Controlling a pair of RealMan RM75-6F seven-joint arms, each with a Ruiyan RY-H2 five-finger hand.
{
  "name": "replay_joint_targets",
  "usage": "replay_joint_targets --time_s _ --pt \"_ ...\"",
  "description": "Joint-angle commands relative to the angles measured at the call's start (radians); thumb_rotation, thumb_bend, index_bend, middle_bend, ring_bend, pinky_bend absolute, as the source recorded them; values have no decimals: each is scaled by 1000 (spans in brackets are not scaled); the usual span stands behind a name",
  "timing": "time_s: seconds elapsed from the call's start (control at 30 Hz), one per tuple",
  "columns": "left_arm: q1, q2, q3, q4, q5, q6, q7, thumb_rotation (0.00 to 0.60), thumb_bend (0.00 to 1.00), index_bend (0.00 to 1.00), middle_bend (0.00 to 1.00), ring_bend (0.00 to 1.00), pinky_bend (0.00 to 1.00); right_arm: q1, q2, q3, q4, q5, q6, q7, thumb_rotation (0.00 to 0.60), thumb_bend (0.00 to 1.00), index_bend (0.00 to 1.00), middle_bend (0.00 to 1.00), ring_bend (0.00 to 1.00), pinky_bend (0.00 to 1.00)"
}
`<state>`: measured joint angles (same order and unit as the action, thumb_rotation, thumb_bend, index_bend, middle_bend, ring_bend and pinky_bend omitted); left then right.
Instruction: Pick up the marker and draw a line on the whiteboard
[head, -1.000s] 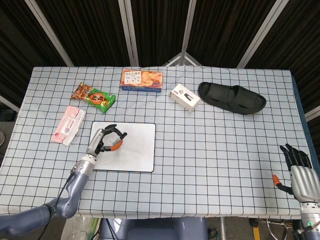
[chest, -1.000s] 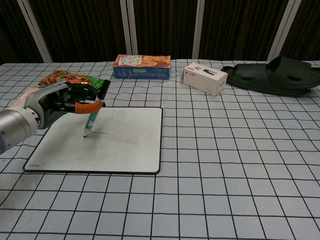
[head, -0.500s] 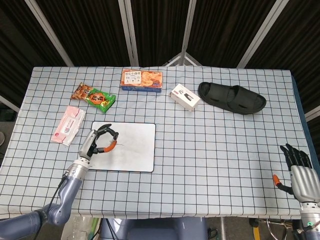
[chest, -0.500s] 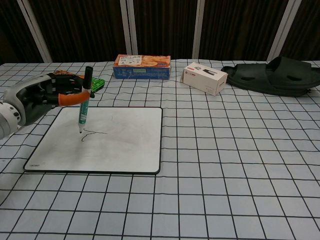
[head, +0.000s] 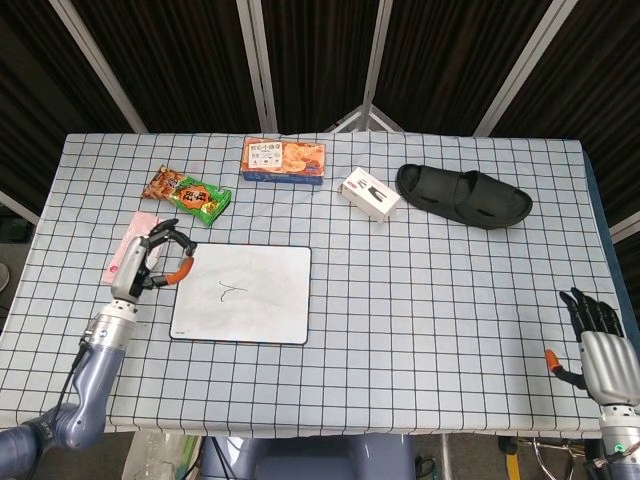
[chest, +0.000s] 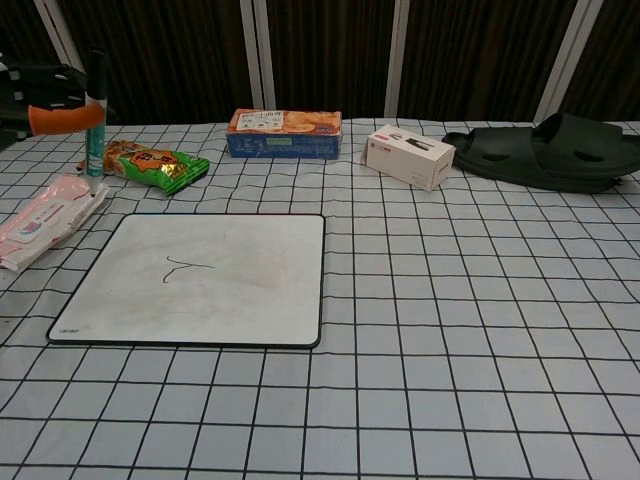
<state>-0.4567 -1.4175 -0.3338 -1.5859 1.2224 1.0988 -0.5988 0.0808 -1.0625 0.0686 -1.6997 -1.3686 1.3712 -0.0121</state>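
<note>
Left hand grips marker upright, clear of whiteboard.
Board bears a short black mark. Right hand empty, fingers spread, at table's edge.

Head view: camera set high, looking steeply down on the whole checked table, far edge at top; both far corners visible; chest view: camera set low at the near edge, facing level across the table toward the dark curtain, closer in; both views share the whiteboard, biscuit box and slipper.
</note>
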Motion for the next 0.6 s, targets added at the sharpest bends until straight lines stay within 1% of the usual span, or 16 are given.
replay_joint_targets --time_s 0.03,0.1,0.2,0.33,0.37,0.47,0.57,0.6 --pt "22 81 -1 -53 -17 17 89 600 509 786 438 127 117 -1 0 -1 -2 0 0 -2 600 343 0 0 0 0" --pt "37 122 13 -77 -19 18 129 600 509 786 438 127 117 0 0 -1 -3 2 -1 -3 600 343 0 0 0 0" --pt "56 169 48 -93 -27 12 203 600 509 786 438 127 117 0 0 0 -5 4 -2 -6 600 344 0 0 0 0" --pt "66 207 120 -80 -33 -19 347 600 509 786 437 126 117 0 0 -1 -9 8 -4 -11 600 343 0 0 0 0" --pt "65 208 129 -75 -34 -25 365 600 509 786 437 127 117 0 0 -1 -10 8 -4 -12 600 343 0 0 0 0" --pt "52 196 178 -36 -53 -68 481 600 509 785 437 127 117 1 -1 -1 -13 9 -6 -17 600 344 0 0 0 0" --pt "40 154 212 10 -68 -88 572 600 507 779 426 127 111 2 -2 0 -14 11 -8 -19 600 344 0 0 0 0" --pt "38 146 217 18 -69 -92 585 600 505 775 417 127 107 3 -2 0 -14 12 -9 -20 600 344 0 0 0 0"
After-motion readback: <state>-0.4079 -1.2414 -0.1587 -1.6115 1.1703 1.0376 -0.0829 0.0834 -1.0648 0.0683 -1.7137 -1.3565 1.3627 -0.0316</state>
